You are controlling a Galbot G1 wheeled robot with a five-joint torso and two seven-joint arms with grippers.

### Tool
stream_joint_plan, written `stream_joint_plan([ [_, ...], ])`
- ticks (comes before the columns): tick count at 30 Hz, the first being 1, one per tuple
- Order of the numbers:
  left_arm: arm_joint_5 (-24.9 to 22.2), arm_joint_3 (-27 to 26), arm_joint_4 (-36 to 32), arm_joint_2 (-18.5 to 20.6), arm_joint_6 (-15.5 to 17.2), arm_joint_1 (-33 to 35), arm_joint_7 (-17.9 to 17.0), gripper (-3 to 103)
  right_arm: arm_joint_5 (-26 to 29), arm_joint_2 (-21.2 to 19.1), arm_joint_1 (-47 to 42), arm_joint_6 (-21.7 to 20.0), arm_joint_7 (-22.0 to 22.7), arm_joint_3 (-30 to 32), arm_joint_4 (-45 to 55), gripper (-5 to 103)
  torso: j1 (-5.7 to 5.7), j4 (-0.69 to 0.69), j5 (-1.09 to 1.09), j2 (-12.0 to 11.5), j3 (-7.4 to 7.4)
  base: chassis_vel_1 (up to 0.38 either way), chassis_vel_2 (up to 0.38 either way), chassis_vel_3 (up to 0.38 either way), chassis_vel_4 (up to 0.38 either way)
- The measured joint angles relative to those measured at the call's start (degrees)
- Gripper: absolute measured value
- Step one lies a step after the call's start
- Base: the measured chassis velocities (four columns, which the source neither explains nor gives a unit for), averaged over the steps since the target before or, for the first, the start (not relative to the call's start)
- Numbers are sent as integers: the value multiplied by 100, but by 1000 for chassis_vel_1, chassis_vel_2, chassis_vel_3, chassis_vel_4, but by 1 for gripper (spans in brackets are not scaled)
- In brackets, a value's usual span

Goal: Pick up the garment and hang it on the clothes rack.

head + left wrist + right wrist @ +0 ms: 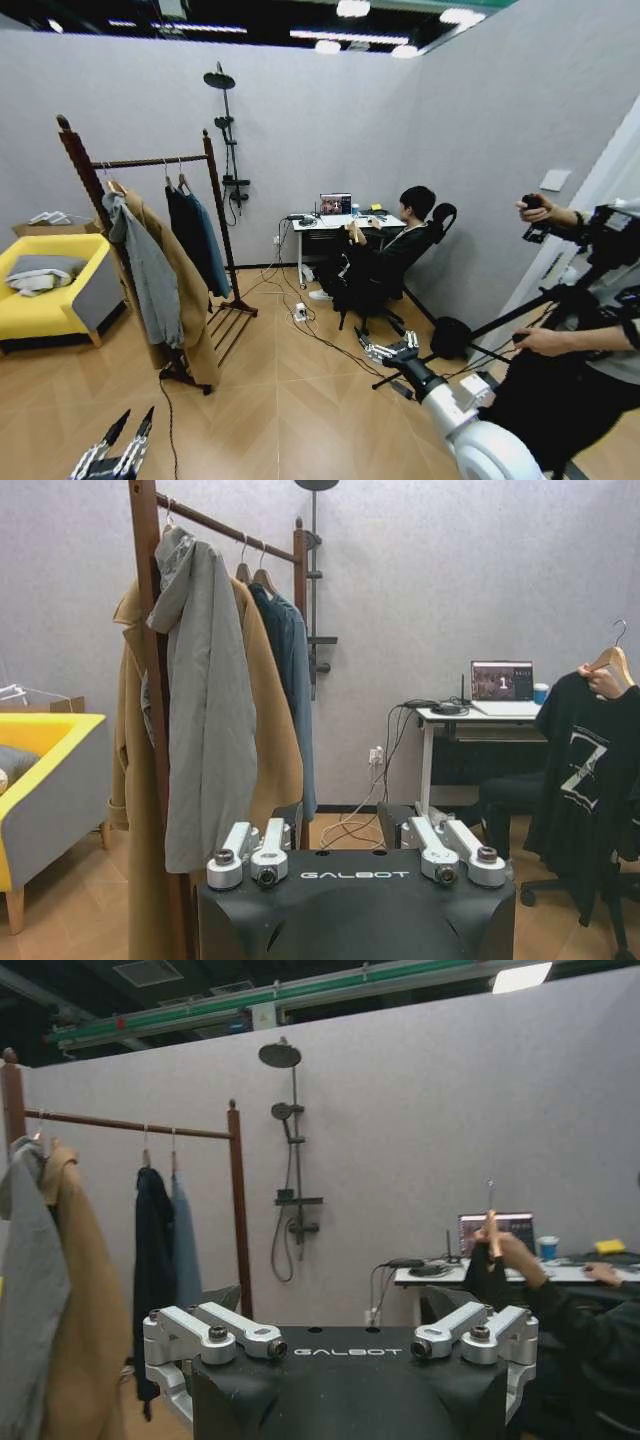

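The garment (588, 770) is a short black top with a pale print, on a light wooden hanger (612, 660). A seated person's hand holds it up by the desk; in the right wrist view the hanger (492, 1232) is edge-on. The clothes rack (150, 161) stands at the left of the room, dark reddish-brown, with a rail (225, 525) and posts (238, 1210). My left gripper (137, 415) is low at the near left, open and empty (355, 865). My right gripper (388, 345) reaches forward mid-room, open and empty (349, 1345). Both are far from the garment.
On the rack hang a grey jacket (150, 270), a tan coat (185, 300), a long dark coat (185, 240) and a teal jacket (212, 245). A yellow sofa (50, 300) sits left. A shower-head stand (228, 140), a desk (330, 222), floor cables (300, 312) and a tripod (560, 300) with a person are around.
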Motion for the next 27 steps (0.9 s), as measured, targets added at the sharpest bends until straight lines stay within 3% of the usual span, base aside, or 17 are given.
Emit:
stream_joint_plan([
  [2,0,0,0,0,0,0,0,46,50,-12,-111,147,4,256,-38,100,0,-1,-2,0,0,0,0,0,0],
  [7,0,0,0,0,0,0,0,46,77,120,-709,980,332,1344,-787,100,0,-4,0,0,0,0,0,0,0],
  [12,0,0,0,0,0,0,0,46,20,126,-1119,1447,439,1781,-1270,100,0,-5,1,0,0,0,0,0,0],
  [15,0,0,0,0,0,0,0,46,104,164,-1206,1441,481,1737,-1205,100,0,-4,-1,0,0,0,0,0,0],
  [21,0,0,0,0,0,0,0,46,364,379,-903,663,687,1199,-478,100,0,-1,-2,0,0,0,0,0,0],
  [27,0,0,0,0,0,0,0,46,403,276,-806,500,814,1041,-306,100,0,-2,-2,0,0,0,0,0,0],
])
